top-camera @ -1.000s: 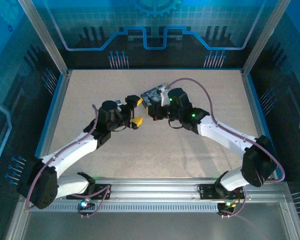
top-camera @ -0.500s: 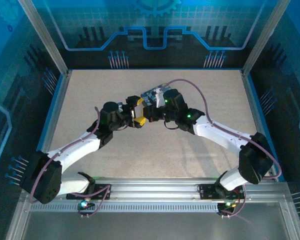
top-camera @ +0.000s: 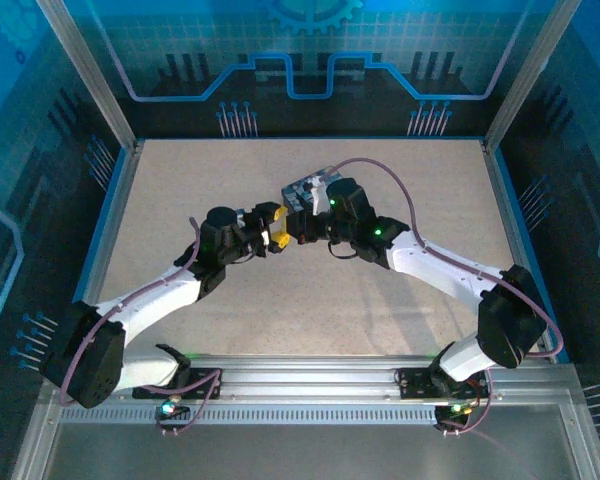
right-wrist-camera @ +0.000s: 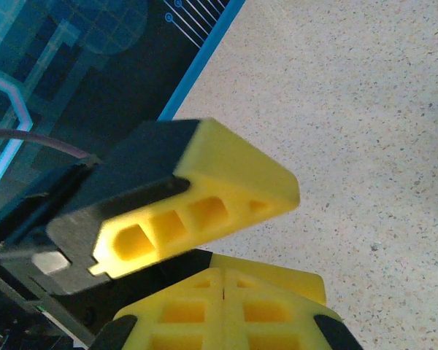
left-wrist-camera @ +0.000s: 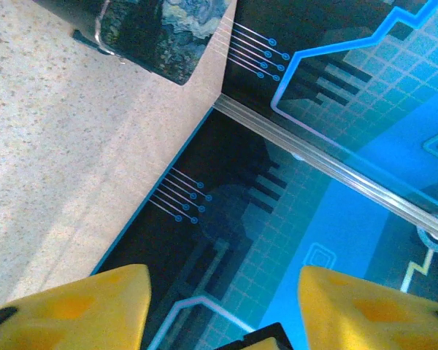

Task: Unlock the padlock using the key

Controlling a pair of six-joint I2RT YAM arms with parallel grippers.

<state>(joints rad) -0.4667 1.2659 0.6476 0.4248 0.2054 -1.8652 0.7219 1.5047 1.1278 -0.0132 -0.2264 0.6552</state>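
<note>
Left wrist: yellow, wedge-shaped left pincer (left-wrist-camera: 222, 295)

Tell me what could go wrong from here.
1. The left gripper and the right gripper are nearly touching. In the right wrist view, the left's yellow finger hangs just above the right's shut fingertips, so any move closer may make them collide.
2. The tin lies well below the open left gripper; a forward push could knock the right gripper.
</note>
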